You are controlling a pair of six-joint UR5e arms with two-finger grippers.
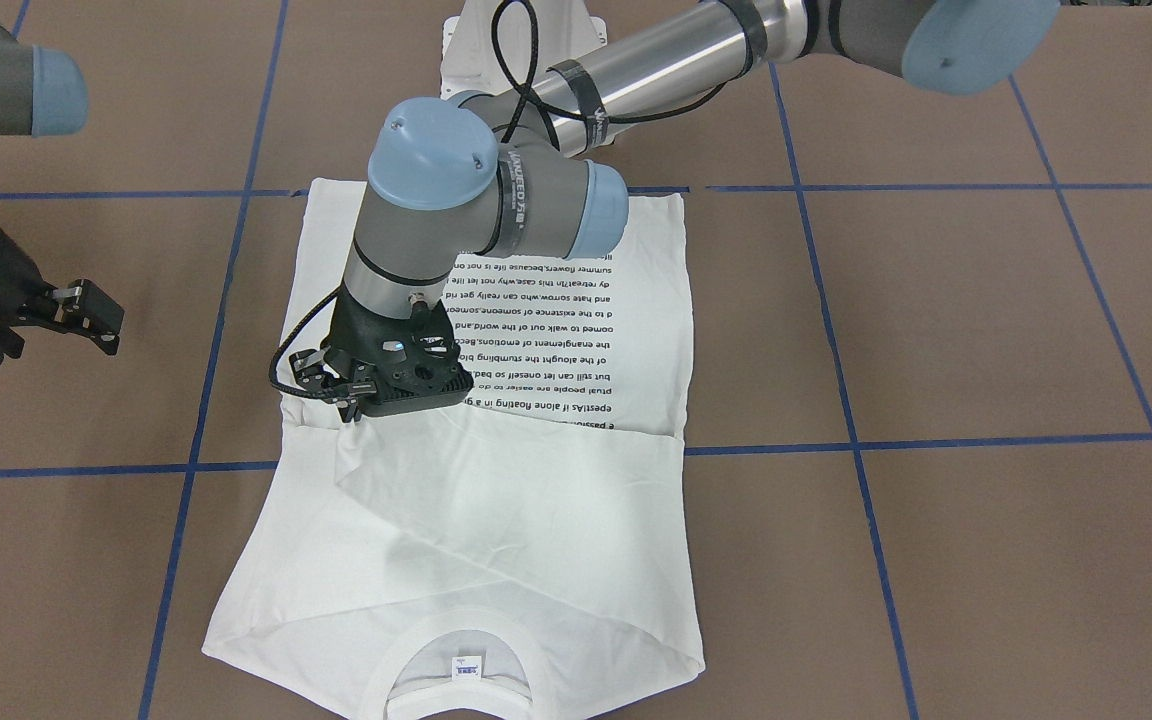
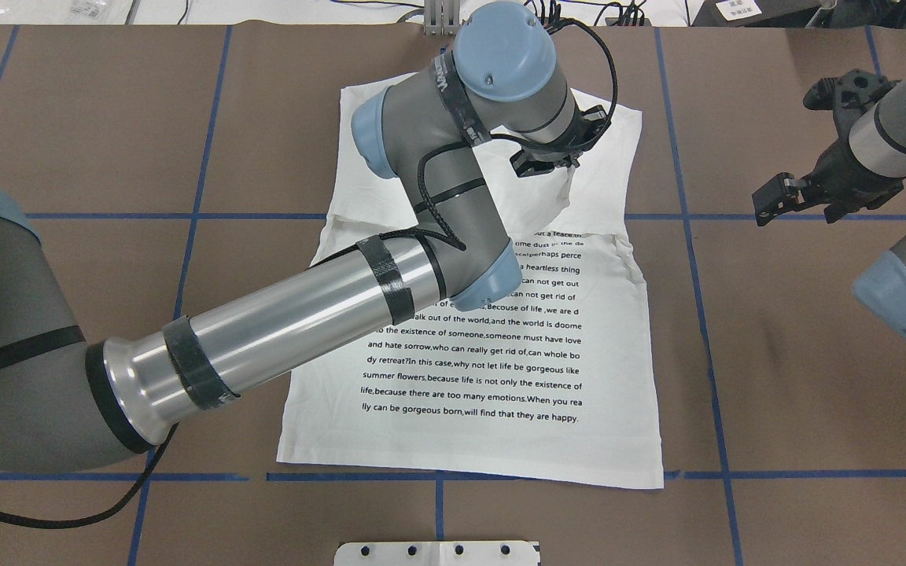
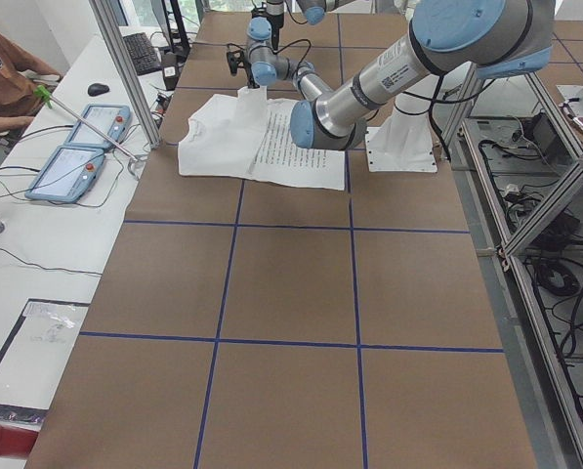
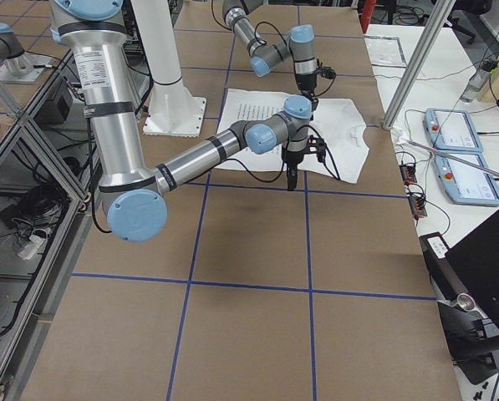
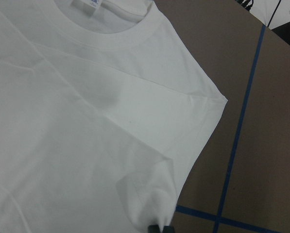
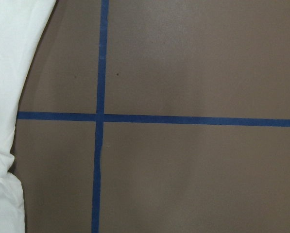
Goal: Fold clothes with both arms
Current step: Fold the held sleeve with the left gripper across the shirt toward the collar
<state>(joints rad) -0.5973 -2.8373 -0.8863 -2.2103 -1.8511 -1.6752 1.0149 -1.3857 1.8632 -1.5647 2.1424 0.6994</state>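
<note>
The white shirt (image 1: 536,500) lies flat on the brown table, collar (image 1: 456,625) and neck label (image 1: 464,666) at the far end from the robot. Its black text faces up on the near half (image 2: 484,377). A plain white layer is folded over the far half. My left gripper (image 1: 348,408) reaches across the shirt and is shut on a pinch of that white fabric near the shirt's edge; the fabric peaks up under it (image 2: 563,189). The left wrist view shows the fingertips (image 5: 159,228) closed on cloth. My right gripper (image 1: 96,315) is open and empty, off the shirt's side (image 2: 771,200).
Blue tape lines (image 1: 836,445) grid the brown table. The white pedestal base (image 1: 516,50) stands at the robot's edge. Teach pendants (image 3: 76,147) and an operator (image 3: 8,78) are beyond the table's far side. The right wrist view shows bare table and the shirt's edge (image 6: 4,58).
</note>
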